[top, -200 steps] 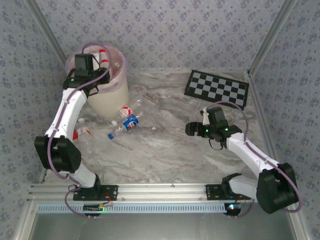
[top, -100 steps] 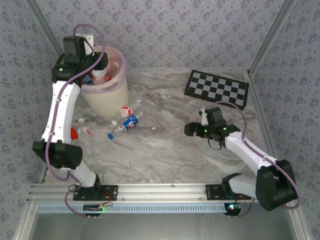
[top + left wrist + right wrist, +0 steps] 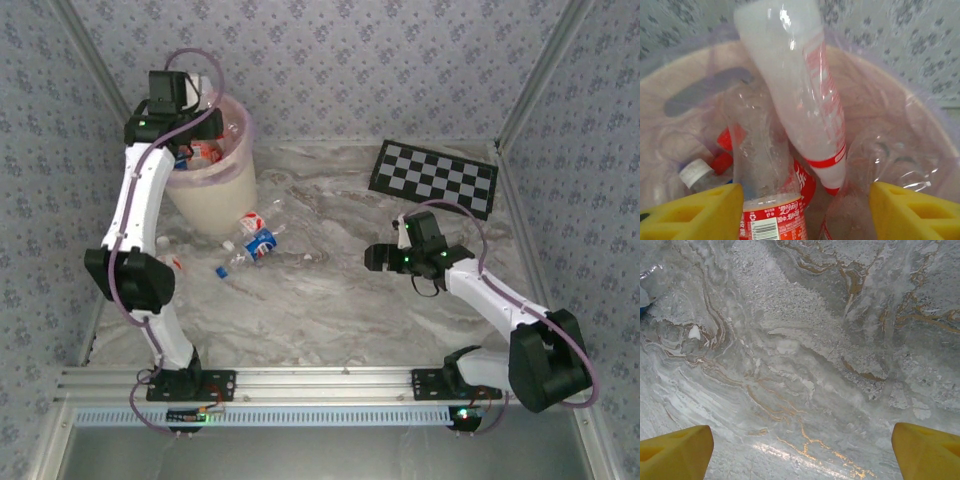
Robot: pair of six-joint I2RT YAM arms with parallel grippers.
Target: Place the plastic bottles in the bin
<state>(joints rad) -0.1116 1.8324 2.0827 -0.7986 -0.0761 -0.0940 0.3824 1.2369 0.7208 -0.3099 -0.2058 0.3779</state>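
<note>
Two arms — left gripper (image 3: 805, 192) parted, empty, high over bin (image 3: 214, 206); right gripper (image 3: 802, 442) wide, empty.

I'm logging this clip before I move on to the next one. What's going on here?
The left gripper hangs over the bin with its jaws open. A red-labelled bottle stands cap-down below it, among other bottles already inside, and the fingers are clear of it. The right gripper hovers open over the marble table and holds nothing. A few loose bottles lie on the table beside the bin, not yet collected.
</note>
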